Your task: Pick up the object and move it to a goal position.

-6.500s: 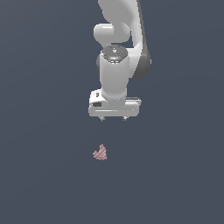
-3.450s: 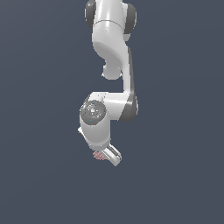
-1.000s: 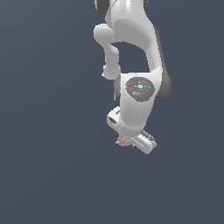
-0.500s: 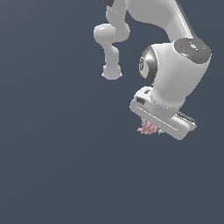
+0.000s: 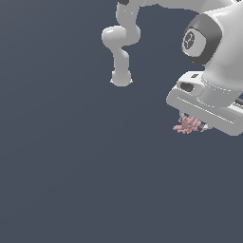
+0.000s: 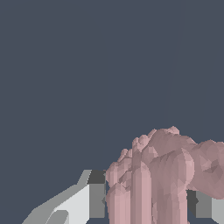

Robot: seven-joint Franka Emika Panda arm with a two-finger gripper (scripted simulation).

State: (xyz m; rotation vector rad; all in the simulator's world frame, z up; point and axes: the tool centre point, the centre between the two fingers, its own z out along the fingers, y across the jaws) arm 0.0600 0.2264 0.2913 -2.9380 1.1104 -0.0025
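Note:
The object (image 5: 188, 125) is a small dusty-pink, lobed and ridged lump. It hangs just under the white gripper (image 5: 192, 124) at the exterior view's right, clear of the dark ground. In the wrist view the object (image 6: 162, 175) fills the space between the two fingers (image 6: 92, 201), which are shut on it. The arm's large white wrist (image 5: 213, 85) covers most of the fingers in the exterior view.
A flat dark grey-blue surface fills both views. The arm's white links and base (image 5: 121, 76) stand at the upper middle of the exterior view. No other object shows.
The gripper came down onto the object, shut on it, then carried it up and toward the exterior view's right; in the last half second it moved further right and nearer the camera.

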